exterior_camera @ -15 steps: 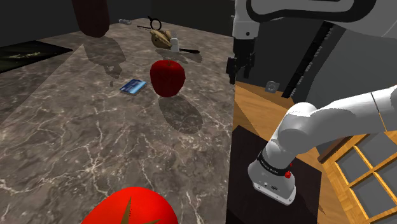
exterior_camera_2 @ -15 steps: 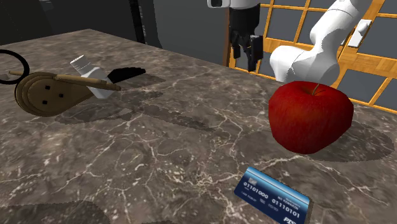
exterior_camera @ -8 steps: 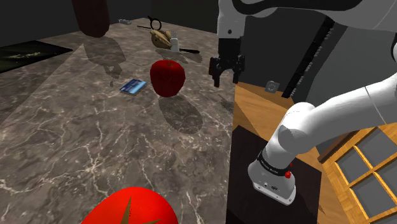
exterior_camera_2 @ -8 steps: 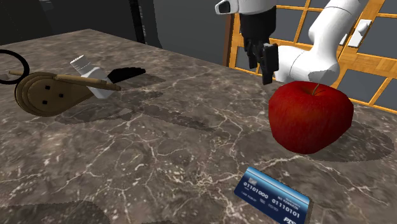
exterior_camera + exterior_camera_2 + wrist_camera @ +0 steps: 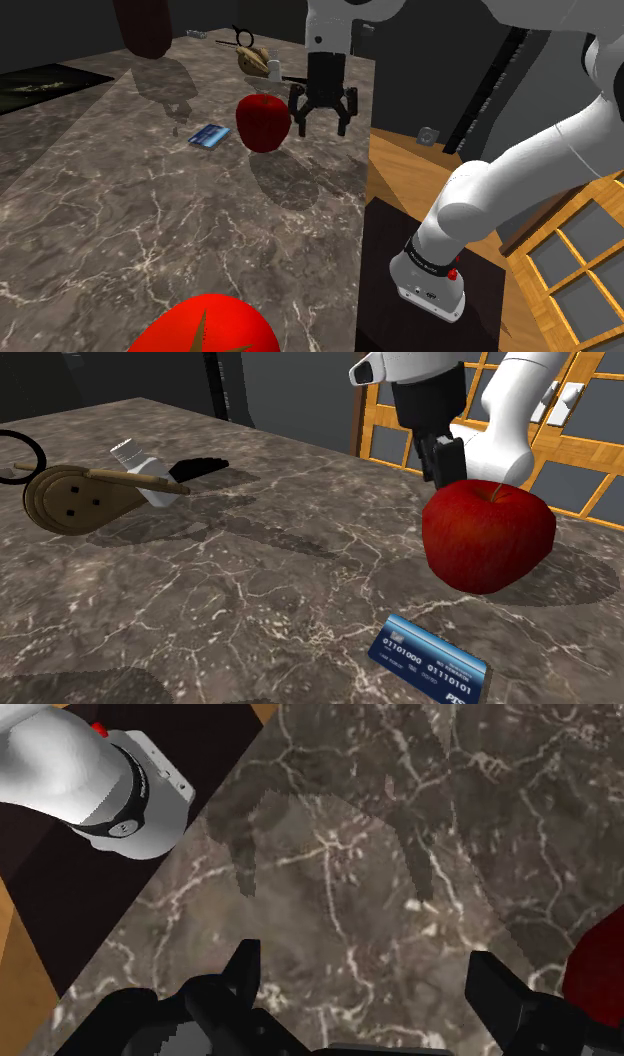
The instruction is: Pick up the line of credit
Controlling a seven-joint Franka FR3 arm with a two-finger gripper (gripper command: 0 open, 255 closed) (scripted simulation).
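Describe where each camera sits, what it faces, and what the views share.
Shoulder view: beside the stand, looking down across the marble table; white arm and open end effector show.
Second exterior view: low across the table, facing the arm past the blue card and red apple.
Wrist view: on the hand, looking down at the table; black fingers show.
Both exterior views share apple and card.

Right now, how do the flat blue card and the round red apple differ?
The flat blue card lies thin and low; the round red apple stands tall, stem up. The card carries white digits; the apple is plain. In the shoulder view the apple sits beside the open black gripper, the card left of the apple. Both rest on the marbled table, unheld.
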